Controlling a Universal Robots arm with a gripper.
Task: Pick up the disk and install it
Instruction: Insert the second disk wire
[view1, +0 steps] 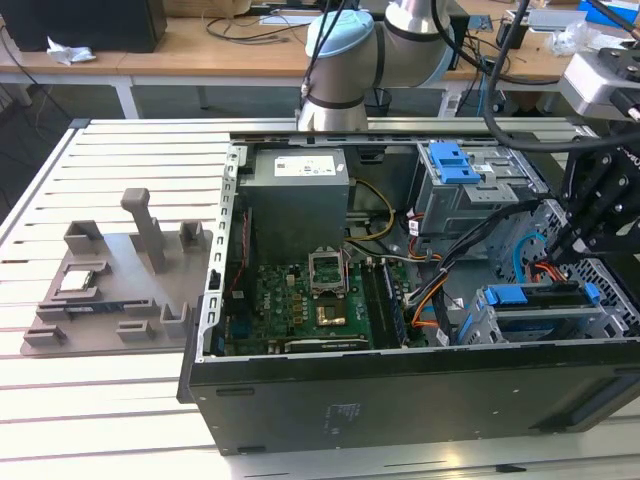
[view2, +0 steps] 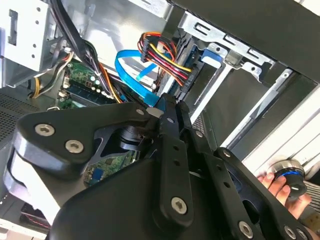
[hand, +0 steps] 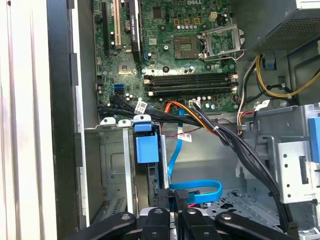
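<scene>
You have the end effector deep in the open computer case, at the lower drive bay, and its fingers are pressed together beside the bay, not yet on the disk. The disk sits in this bay on its blue rails, beside the blue data cable. Push straight along the rails, I think, and keep the cable free.
</scene>
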